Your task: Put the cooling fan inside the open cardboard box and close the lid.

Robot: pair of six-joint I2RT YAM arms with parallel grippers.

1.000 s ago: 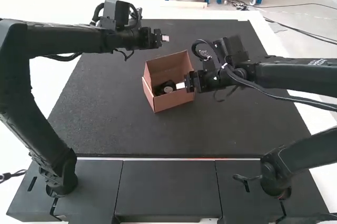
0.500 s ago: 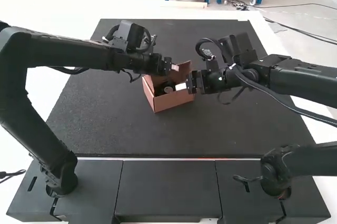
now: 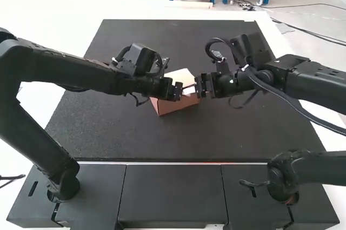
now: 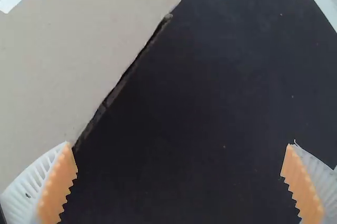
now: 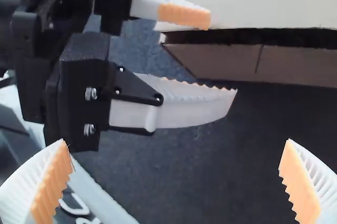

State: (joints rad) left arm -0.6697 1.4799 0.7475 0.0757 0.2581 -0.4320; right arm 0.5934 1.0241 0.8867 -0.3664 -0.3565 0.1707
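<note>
Now: lid down over the cardboard box, both grippers released beside it

Nearest, at 6 o'clock of the high view, the black base plate [image 3: 173, 197] carries both arm mounts. Beyond it lies the black mat [image 3: 108, 127]. At the mat's middle stands the cardboard box [image 3: 166, 106], its brown walls upright. Its pale lid [image 3: 181, 74] lies across the top and covers the inside.

The left gripper [image 3: 177, 90] comes in from 9 o'clock and sits over the box's near half. Its white ribbed fingers [image 4: 45, 195] with orange pads are spread wide and grip nothing. One lies against the lid's top face; the other is out over the mat, past the box's edge.

The right gripper [image 3: 199, 85] is at the box's 3 o'clock side, just beside the wall and nearly tip to tip with the left one. Its fingers [image 5: 303, 187] are likewise spread apart, with only mat between them.

Seen from the right wrist, the left gripper's upper finger rests on the lid near its corner. The lower finger hangs beside the brown wall, apart from it. A dark line runs under the lid's edge.
</note>
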